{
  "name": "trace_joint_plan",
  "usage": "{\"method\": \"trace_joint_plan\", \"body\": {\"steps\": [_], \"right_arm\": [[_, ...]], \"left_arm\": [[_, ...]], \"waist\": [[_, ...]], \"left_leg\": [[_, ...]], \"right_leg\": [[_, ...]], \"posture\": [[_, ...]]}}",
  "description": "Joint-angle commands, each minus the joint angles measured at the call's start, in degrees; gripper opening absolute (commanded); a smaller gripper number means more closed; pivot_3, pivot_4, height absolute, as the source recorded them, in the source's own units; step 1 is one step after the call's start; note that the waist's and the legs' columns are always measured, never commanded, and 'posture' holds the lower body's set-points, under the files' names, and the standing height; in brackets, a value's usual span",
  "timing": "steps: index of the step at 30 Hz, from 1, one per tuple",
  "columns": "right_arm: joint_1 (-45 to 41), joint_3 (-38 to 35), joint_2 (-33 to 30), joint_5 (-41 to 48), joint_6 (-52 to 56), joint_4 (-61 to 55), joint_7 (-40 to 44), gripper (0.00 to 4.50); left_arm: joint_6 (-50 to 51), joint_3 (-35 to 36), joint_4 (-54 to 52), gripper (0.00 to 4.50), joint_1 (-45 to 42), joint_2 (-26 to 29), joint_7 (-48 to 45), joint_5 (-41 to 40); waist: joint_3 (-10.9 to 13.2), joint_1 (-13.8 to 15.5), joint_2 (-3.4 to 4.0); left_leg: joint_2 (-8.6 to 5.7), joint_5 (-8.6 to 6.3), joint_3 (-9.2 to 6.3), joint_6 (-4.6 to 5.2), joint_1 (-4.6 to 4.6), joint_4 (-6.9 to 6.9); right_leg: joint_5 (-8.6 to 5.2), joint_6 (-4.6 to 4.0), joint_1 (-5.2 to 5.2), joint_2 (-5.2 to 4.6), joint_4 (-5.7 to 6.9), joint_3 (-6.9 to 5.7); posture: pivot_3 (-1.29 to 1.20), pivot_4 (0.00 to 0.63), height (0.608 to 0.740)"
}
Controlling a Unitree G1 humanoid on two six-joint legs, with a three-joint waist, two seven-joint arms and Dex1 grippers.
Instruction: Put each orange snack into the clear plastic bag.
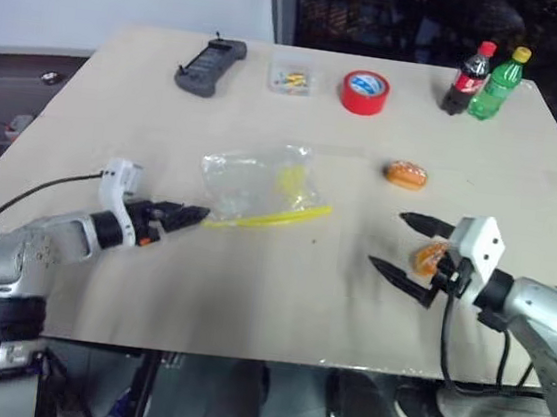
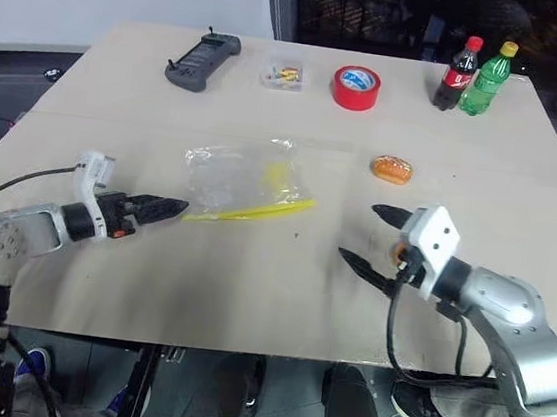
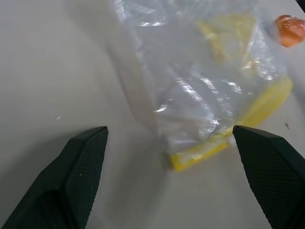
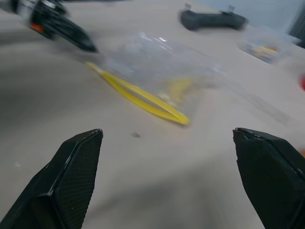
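Table (image 1: 278, 299) first, since it is the biggest thing: a wide, pale, flat top with lots of bare room in the middle. You have space to work, so don't rush.

The clear plastic bag (image 1: 256, 181) lies flat near the middle, with its yellow strip on the side closest to you. Your left gripper (image 1: 189, 216) sits just beside the bag's near corner, low over the table, with its two black fingers apart and nothing in them. To do this step well, you should pinch the bag by the yellow strip and lift that edge so the mouth opens. The bag is thin and crinkly, so it will likely slide if you only push it.

Your right gripper (image 1: 410, 249) has its fingers wide apart too, and nothing is held. One orange snack (image 1: 430, 257) lies on the table right by those fingers, partly hidden behind them. The other orange snack (image 1: 405, 175) sits further back, well apart from the bag. Close softly on the near one, because it looks squashy.

Along the far edge you can see a dark handheld controller (image 1: 210, 66), a small clear box (image 1: 293, 78), a red tape roll (image 1: 364, 92) and two bottles (image 1: 484, 81). Behind the table are a pale wall and dark glass.
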Motion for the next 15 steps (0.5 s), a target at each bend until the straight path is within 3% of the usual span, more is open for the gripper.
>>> {"method": "trace_joint_plan", "body": {"steps": [1, 5, 10, 15], "right_arm": [[-1.4, 0.3, 0.7, -0.8, -2.2, -1.2, -0.2, 4.50], [-0.9, 0.2, 1.0, -1.8, -2.8, -1.3, -0.8, 4.50], [0.4, -0.2, 1.1, -2.4, -2.8, -2.5, -1.6, 4.50], [1.9, -0.6, 1.5, -3.0, -2.7, -3.7, -3.1, 4.50]], "left_arm": [[-3.6, -5.4, 9.9, 4.46, -6.2, -0.6, -4.8, 5.0], [-5.1, -10.5, 21.0, 4.46, -14.0, -3.1, -13.6, 8.0], [5.2, -12.1, 26.8, 4.46, -19.2, -2.4, -29.2, 4.5], [7.9, -12.6, 26.9, 4.46, -18.5, -4.6, -26.6, 6.7]], "waist": [[0.0, 0.1, 0.00], [-0.1, 0.2, 0.00], [-0.1, -0.4, 0.00], [-0.1, -0.5, -0.01]], "left_leg": [[-0.01, 0.00, 0.00, 0.00, -0.01, 0.05], [-0.05, 0.00, -0.01, 0.00, 0.01, 0.17], [-0.06, 0.00, -0.01, 0.00, -0.04, 0.25], [-0.02, 0.00, -0.06, 0.00, -0.02, 0.26]], "right_leg": [[0.00, 0.00, -0.01, 0.00, 0.04, -0.01], [-0.01, 0.00, 0.03, -0.01, 0.19, 0.01], [-0.02, 0.00, 0.00, -0.01, 0.31, 0.02], [-0.03, 0.00, -0.04, 0.01, 0.39, 0.01]], "posture": [[0.00, 0.150, 0.740], [0.00, 0.150, 0.740], [0.00, 0.150, 0.740], [0.00, 0.150, 0.740]]}}
